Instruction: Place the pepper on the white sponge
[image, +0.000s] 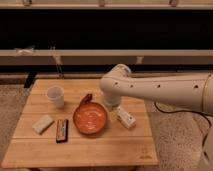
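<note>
End effector (111, 104) mostly hidden under arm (160, 90) by orange bowl (76, 116) — arm cut off at right edge.

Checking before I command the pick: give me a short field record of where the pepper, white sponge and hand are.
pepper: on the table, by the far rim of the orange bowl, not held
white sponge: front left, nothing on it, dark bar beside it
hand: open, well above the table, right of the pepper, between orange bowl and whitish box
cup: upright, back left
task: not yet done
</note>
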